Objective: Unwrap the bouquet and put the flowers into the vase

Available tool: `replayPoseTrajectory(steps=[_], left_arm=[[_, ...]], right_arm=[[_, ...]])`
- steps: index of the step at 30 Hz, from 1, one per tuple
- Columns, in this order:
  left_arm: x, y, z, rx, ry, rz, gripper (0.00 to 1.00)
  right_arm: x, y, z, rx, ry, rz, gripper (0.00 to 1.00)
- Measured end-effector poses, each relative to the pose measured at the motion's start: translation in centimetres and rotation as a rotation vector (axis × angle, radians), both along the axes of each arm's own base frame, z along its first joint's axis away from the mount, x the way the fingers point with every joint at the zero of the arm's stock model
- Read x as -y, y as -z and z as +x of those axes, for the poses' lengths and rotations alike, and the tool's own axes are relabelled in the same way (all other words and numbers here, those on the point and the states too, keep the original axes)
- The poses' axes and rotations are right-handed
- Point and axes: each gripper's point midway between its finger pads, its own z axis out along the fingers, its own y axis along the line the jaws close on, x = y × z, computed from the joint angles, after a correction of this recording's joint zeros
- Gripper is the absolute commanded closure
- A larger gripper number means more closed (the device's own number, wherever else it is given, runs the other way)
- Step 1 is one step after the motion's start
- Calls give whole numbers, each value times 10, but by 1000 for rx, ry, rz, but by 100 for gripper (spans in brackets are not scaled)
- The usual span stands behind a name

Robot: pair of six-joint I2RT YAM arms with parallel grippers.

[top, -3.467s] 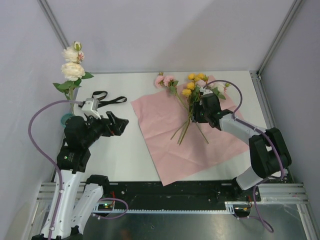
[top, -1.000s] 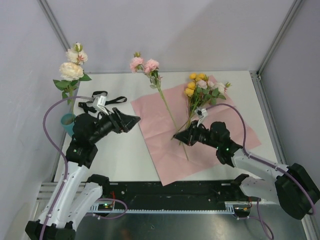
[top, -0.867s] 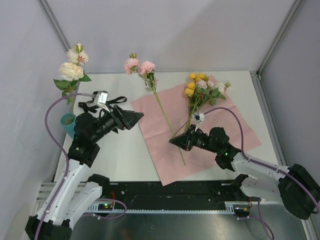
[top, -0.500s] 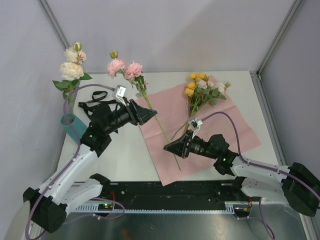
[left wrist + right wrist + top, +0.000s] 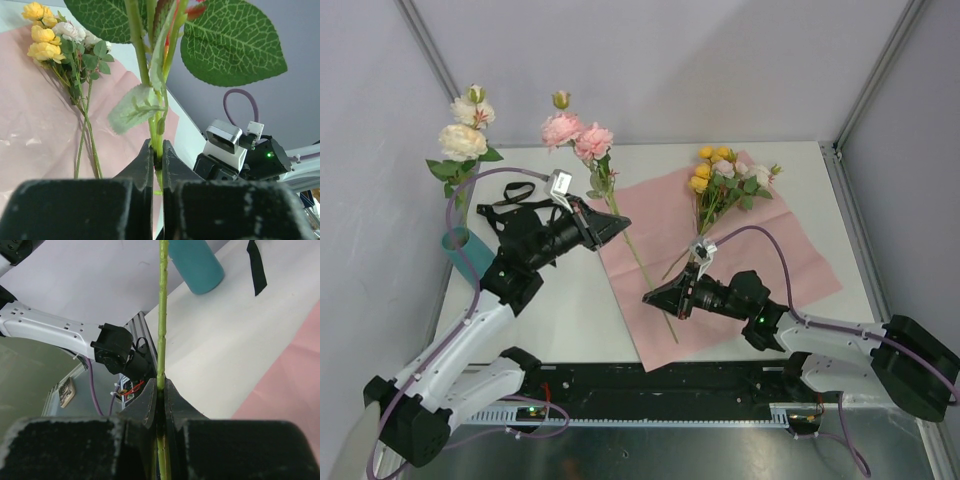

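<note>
A: From above, where is the pink rose [image 5: 575,135]?

B: It is off the tabletop [image 5: 570,300]. It slants from its blooms at the far left down to its foot over the near edge of the pink paper [image 5: 760,270]. The left pincer [image 5: 623,231] is clamped on the stem high up, just under the leaves. The right pincer [image 5: 648,298] is clamped low, near the foot. The vase [image 5: 458,248] stands at the left edge with cream roses [image 5: 463,140] already in it. The yellow bunch [image 5: 713,178] lies on the paper, far right.

A: And the left wrist view?

B: Its jaws are pinched narrow on the green stem, right below a pale leaf [image 5: 135,107].

A: The right wrist?

B: There too the jaws are shut tight on bare stem. Beyond them are the vase and a black ribbon [image 5: 255,265], both on the tabletop.

A: How would the rose handle?

B: It is probably light, with a thin, bendy, top-heavy stem. The stem looks knobbly, but it could still swivel in a grip. The best hold seems to be on bare stem, never on blooms or leaves, and high enough to leave the foot free for the vase's mouth. The vase is short, so a tall stem might tip it.
</note>
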Motion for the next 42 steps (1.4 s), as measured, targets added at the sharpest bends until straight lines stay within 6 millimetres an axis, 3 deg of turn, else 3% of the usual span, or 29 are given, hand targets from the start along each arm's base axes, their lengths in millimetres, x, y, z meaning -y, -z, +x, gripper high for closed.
replayPoseTrajectory(steps=[3, 7, 13, 20, 25, 29, 33, 37, 42], left_arm=[[0, -2, -1, 6, 1, -3, 100], [-3, -6, -2, 33, -10, 3, 100], [-23, -17, -5, 137, -95, 59, 100], [-78, -27, -9, 256, -341, 197, 100], [-151, -58, -14, 359, -684, 272, 100], [-214, -96, -31, 425, -969, 315, 100], [-262, -124, -48, 442, -1187, 402, 100], [-294, -143, -60, 441, -1348, 505, 100], [-314, -159, -66, 437, -1466, 619, 100]], right_arm=[[-1, 2, 2, 4, 6, -3, 72], [-1, 2, 1, 8, 8, -5, 33], [7, -3, 8, 41, 68, -19, 4], [20, -6, 19, 77, 155, -45, 1], [25, -4, 25, 85, 186, -66, 1], [27, 1, 27, 79, 193, -86, 1], [28, 4, 27, 75, 194, -96, 1], [29, 5, 29, 74, 195, -98, 1], [31, 4, 30, 75, 199, -97, 1]])
